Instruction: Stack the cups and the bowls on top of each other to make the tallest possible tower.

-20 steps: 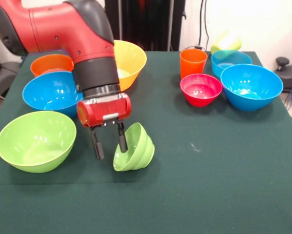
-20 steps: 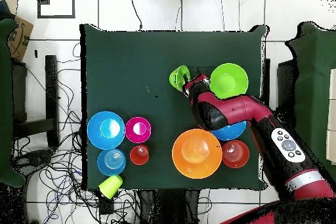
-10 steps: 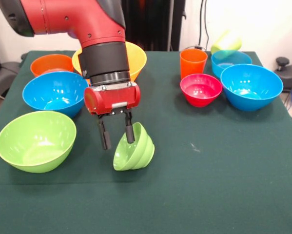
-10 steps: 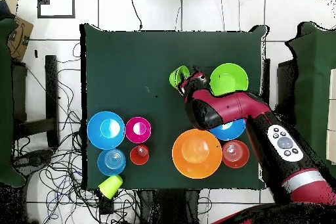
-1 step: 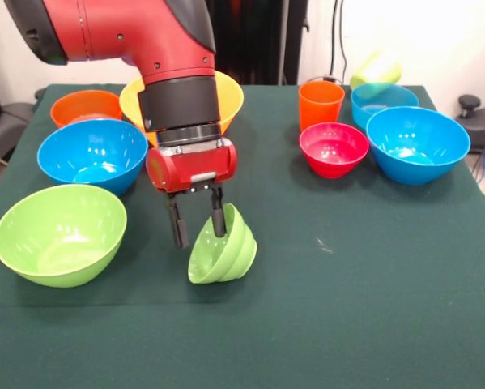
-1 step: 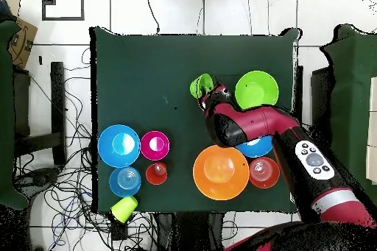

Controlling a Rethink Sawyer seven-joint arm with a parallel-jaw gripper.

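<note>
From the front view, I saw that the gripper [image 5: 197, 228] had shifted slightly toward the small green bowl [image 5: 223, 247] since half a second before. It hung spread open, one finger against the bowl's upper rim, the other off to its side. The bowl lay tipped on its side on the green surface [image 5: 347, 308], unmoved. I could read no writing anywhere. In the overhead view, the gripper [image 6: 207, 96] sat just beside the small green bowl [image 6: 200, 85], near the large lime green bowl [image 6: 256, 90].
</note>
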